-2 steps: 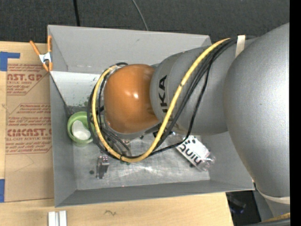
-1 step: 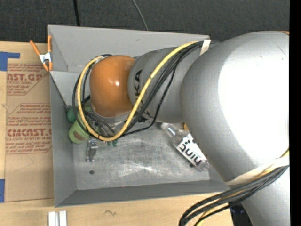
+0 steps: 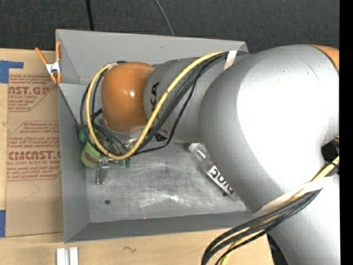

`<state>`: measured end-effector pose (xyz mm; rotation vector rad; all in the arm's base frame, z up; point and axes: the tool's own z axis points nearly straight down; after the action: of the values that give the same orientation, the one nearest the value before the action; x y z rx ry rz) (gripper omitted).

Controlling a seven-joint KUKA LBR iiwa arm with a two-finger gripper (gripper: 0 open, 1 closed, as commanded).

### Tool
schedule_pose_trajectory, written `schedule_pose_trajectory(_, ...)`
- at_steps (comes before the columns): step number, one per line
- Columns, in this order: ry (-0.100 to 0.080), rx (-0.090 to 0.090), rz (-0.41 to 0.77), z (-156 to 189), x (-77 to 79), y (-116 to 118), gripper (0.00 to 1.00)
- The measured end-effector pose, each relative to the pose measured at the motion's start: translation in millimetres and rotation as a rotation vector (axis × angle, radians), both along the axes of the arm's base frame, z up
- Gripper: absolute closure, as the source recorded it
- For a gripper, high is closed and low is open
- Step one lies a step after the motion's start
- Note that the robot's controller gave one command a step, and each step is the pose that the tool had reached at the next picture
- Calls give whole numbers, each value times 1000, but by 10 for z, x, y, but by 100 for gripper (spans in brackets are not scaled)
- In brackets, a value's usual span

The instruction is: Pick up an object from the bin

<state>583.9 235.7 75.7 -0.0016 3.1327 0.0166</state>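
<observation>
1. The pincer point(image 3: 101, 173) is down at the left side of the bin point(image 3: 71, 164), tucked under the orange wrist cover point(image 3: 124, 95). Honestly can't tell if it's spread or pressed together, the cables hide it.
2. The nearest thing is a small green lump point(image 3: 89, 157) right against the left wall, just beside the pincer. Touching or not, can't say.
3. My guess is it's light and maybe a bit squishy, so take it across the middle, away from the wall.
4. The other option is the clear tube with black lettering point(image 3: 212, 173), right of middle and partly under the arm. It looks stiff and slippery, so grab it mid-length.
</observation>
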Motion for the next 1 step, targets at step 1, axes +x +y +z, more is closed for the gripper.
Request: schedule_pose_trajectory(1, 7, -10, 196, 179, -426, -841, 0)
